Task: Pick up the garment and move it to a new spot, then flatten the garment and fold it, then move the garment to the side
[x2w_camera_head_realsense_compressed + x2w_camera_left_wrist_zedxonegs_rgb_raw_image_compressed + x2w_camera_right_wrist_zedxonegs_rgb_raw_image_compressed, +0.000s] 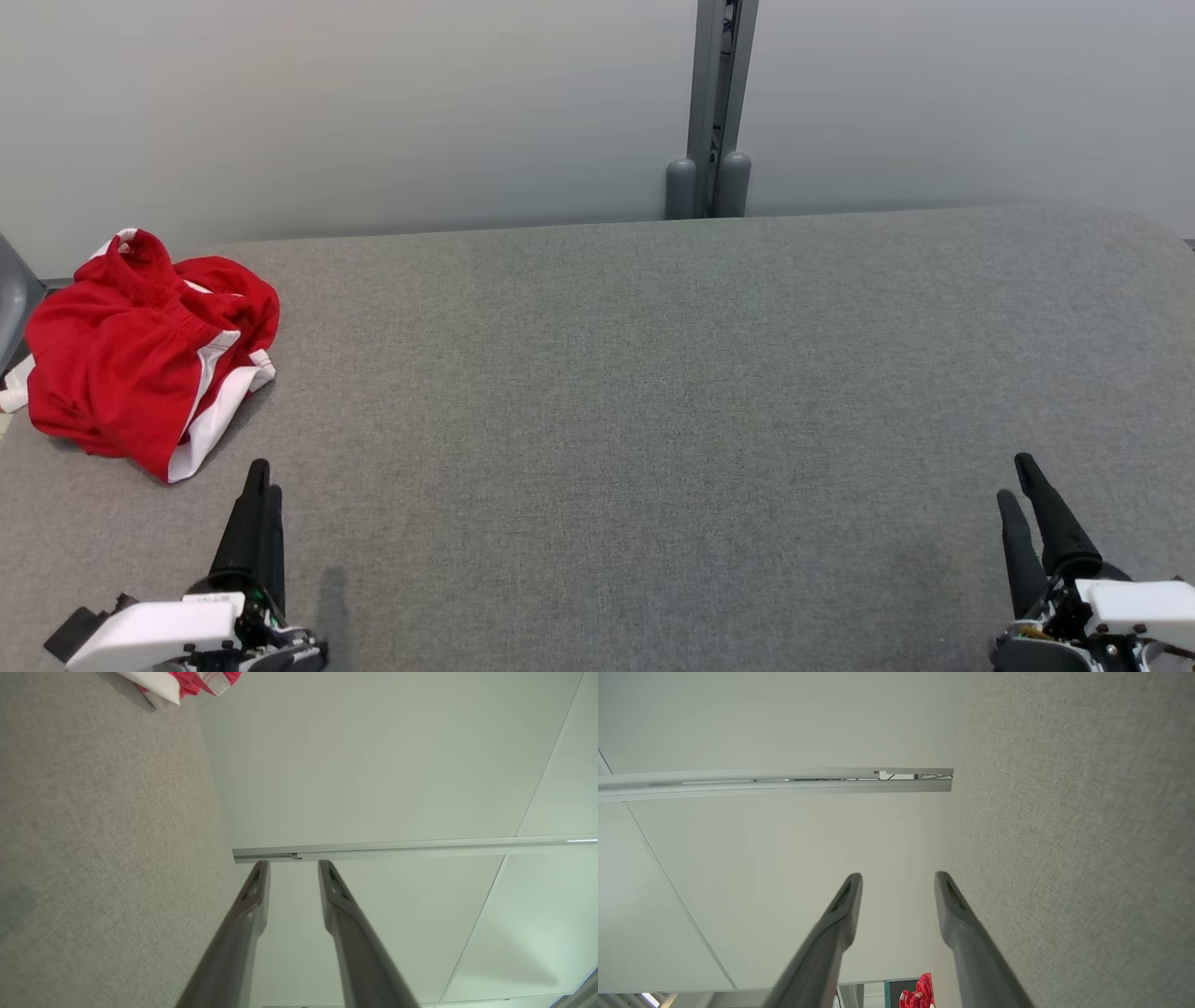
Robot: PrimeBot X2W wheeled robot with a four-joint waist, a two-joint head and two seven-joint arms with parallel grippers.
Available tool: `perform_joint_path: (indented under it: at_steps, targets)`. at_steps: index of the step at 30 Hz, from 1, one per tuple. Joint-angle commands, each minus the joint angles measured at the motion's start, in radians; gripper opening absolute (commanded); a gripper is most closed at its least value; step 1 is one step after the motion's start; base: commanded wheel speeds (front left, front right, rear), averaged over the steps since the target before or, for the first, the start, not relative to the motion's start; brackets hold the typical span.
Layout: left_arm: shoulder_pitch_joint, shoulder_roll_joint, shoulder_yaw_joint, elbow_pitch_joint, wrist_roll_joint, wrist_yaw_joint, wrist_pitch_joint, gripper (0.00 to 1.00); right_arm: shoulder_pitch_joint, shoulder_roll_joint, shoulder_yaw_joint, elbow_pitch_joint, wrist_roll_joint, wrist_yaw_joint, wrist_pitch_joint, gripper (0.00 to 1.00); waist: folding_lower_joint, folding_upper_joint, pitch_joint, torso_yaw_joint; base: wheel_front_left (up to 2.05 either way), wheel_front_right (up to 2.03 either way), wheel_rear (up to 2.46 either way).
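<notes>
The red garment (140, 359) lies crumpled at the far left corner of the grey surface (635, 392). The left end effector (265, 478) is near it, not touching, with its fingers apart and empty. The right end effector (1015, 477), fingers also apart, is well away at the near right corner.

left end effector (263, 478): lower left, fingers pointing up, jaws parted | right end effector (1015, 476): lower right, fingers pointing up, jaws parted a little wider

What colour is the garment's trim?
White trim on the red garment; head view shows it best.
</notes>
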Motion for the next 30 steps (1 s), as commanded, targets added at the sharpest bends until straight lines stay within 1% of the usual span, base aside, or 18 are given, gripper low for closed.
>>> perform_joint_path:
  at_steps: [1, 9, 14, 19, 26, 27, 30]
  targets:
    - [-0.017, 0.006, -0.003, -0.014, 0.002, 0.0, -0.002, 1.0, -0.014, -0.006, 0.002, -0.012, -0.001, 0.0, -0.004, 1.0, 0.0, 0.0, 0.0, 0.0, 0.0, 0.0, 0.0]
    - [-0.017, 0.008, -0.045, -0.024, 0.033, 0.0, -0.043, 1.0, -0.01, -0.008, 0.025, -0.016, -0.024, 0.0, -0.045, 1.0, 0.0, 0.0, 0.0, 0.0, 0.0, 0.0, 0.0]
    - [-0.018, 0.009, -0.061, -0.032, 0.083, 0.0, -0.067, 1.0, -0.009, -0.01, 0.029, -0.022, -0.065, 0.0, -0.069, 1.0, 0.0, 0.0, 0.001, 0.0, 0.0, 0.0, 0.0]
    - [-0.022, 0.01, -0.075, -0.049, 0.159, 0.015, -0.089, 1.0, -0.008, -0.011, 0.026, -0.037, -0.139, 0.0, -0.092, 1.0, 0.0, 0.0, 0.002, 0.0, 0.0, 0.0, 0.0]
    - [-0.028, 0.012, -0.101, -0.085, 0.306, 0.05, -0.118, 1.0, -0.006, -0.013, 0.029, -0.077, -0.287, 0.001, -0.121, 1.0, 0.0, 0.0, 0.003, 0.0, 0.0, 0.0, 0.0]
    - [-0.028, 0.012, -0.101, -0.085, 0.306, 0.05, -0.118, 1.0, -0.006, -0.013, 0.029, -0.077, -0.287, 0.001, -0.121, 1.0, 0.0, 0.0, 0.003, 0.0, 0.0, 0.0, 0.0]
    - [-0.03, 0.012, -0.112, -0.1, 0.377, 0.065, -0.13, 1.0, -0.005, -0.014, 0.036, -0.097, -0.36, 0.001, -0.133, 1.0, 0.0, 0.0, 0.004, 0.001, 0.0, 0.0, 0.0]
